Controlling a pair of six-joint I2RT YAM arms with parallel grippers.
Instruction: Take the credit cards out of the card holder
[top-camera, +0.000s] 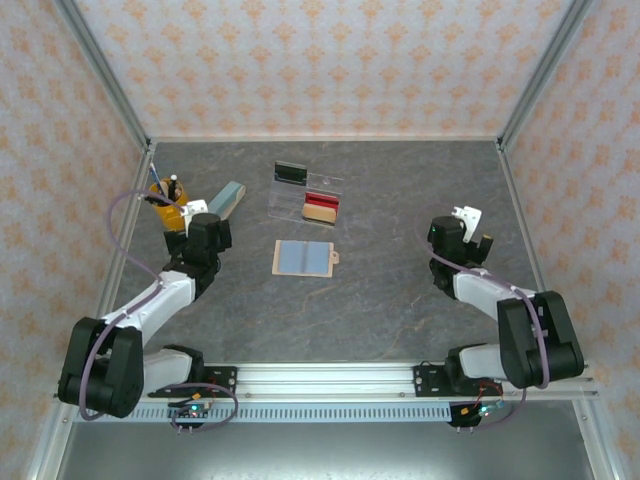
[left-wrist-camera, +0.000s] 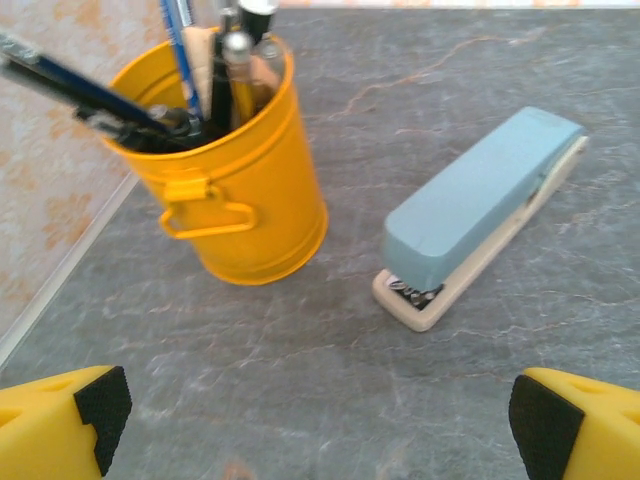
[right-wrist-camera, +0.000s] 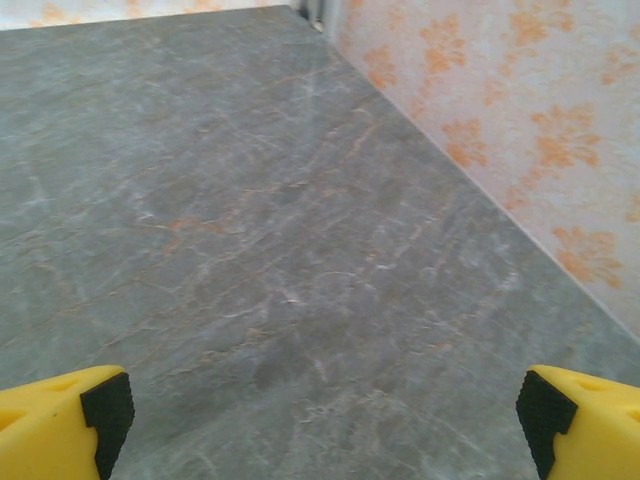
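The card holder (top-camera: 302, 257) lies open flat in the middle of the table, blue-grey inside up, with its tan tab (top-camera: 335, 258) on the right edge. Just behind it, a dark card (top-camera: 291, 172) and a red and tan card (top-camera: 321, 207) lie on a clear plastic tray (top-camera: 300, 192). My left gripper (top-camera: 193, 211) (left-wrist-camera: 320, 410) is open and empty at the far left, well left of the holder, facing a pen cup and a stapler. My right gripper (top-camera: 475, 228) (right-wrist-camera: 325, 410) is open over bare table at the right, far from the holder.
A yellow pen cup (top-camera: 165, 196) (left-wrist-camera: 225, 170) full of pens stands near the left wall. A blue-grey stapler (top-camera: 226, 199) (left-wrist-camera: 480, 205) lies beside it. The patterned right wall (right-wrist-camera: 520, 130) runs close to my right gripper. Grey table (top-camera: 380, 290) lies between the arms.
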